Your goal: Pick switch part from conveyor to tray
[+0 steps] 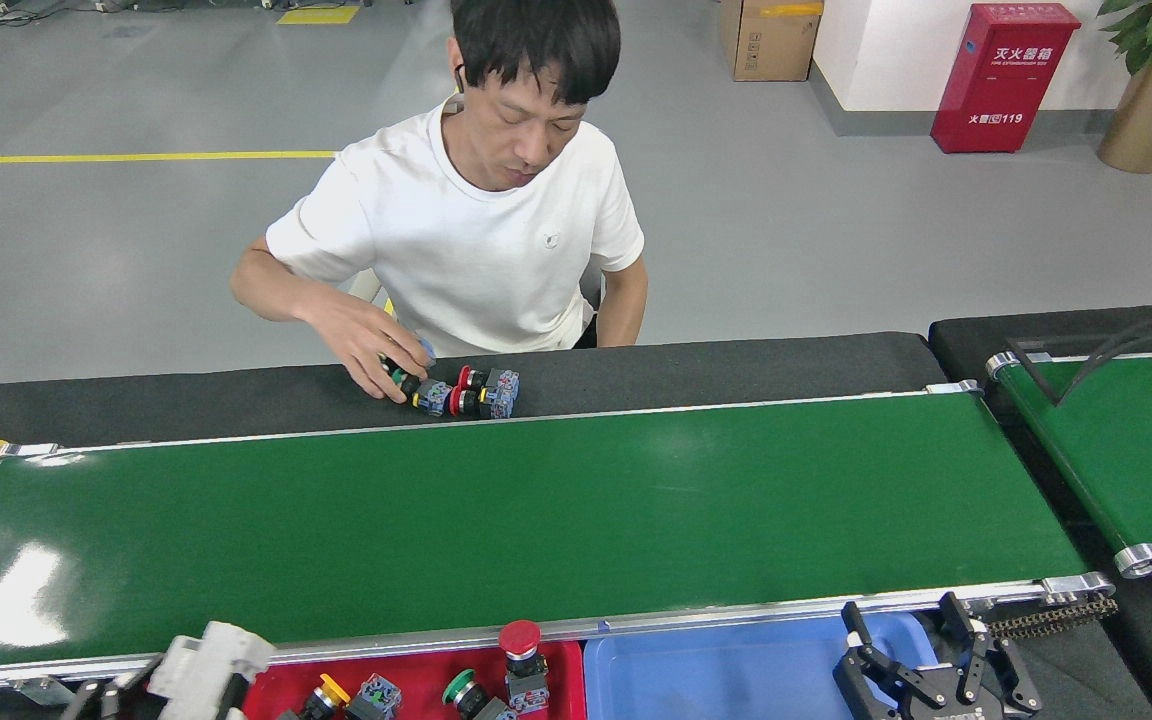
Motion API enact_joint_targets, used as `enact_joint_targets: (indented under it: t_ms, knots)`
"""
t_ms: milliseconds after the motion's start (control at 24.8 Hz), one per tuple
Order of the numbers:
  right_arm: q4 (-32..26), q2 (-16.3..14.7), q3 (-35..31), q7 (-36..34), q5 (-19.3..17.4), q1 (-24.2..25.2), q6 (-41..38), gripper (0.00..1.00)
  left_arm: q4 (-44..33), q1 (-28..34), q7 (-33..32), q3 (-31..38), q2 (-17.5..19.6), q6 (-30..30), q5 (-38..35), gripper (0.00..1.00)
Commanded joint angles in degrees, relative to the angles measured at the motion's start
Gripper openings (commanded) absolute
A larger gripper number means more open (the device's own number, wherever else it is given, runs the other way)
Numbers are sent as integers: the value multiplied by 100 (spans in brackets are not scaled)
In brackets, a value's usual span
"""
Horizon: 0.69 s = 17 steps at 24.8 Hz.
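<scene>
Carrying a white switch part [208, 657] in my left pincer [191, 690] at lower left of the frame, I hover beside the red tray [281, 682], off the conveyor [536, 520]. Next: shift right, lower, release. Right pincer [921, 665] gapes wide.

The left claw [198, 672] sits at the bottom edge, low and mostly cut off; only the tips of its dark fingers [101, 692] show, closed about a white part [208, 658] that points up and to the right. The right claw [914, 652] rises from the bottom edge at the right, its two black fingers spread apart and pointing upward, with nothing between them. Little of either arm is visible.
</scene>
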Motion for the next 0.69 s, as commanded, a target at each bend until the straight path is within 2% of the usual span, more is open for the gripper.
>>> enact_joint_targets:
  t_ms: [0, 81, 242, 363, 484, 565, 645]
  knots:
    - [-89, -223, -12, -138, -78, -18, 58, 99, -70, -249, 57, -413, 103, -231, -65, 12]
    - [-89, -275, -12, -349, -78, -27, 49, 99, -61, -495, 57, -922, 103, -231, -381, 13]
    - [-54, -311, 14, -314, -96, -36, 14, 99, -17, -917, 31, -1889, -2, -231, -1040, 14]
    - [-45, -258, 5, -243, -96, -80, 5, 99, 176, -1242, 5, -2461, -512, -231, -1902, 16]
    - [34, -214, 5, -155, -96, -177, 5, 99, 554, -1515, -30, -2654, -1013, -231, -2622, 16]
    - [34, -196, 5, -6, -96, -229, -3, 99, 853, -1743, -30, -2768, -1197, -231, -2868, 16]
    - [34, -196, 5, 29, -96, -238, -3, 99, 1002, -1849, -30, -2891, -1233, -196, -2965, 18]
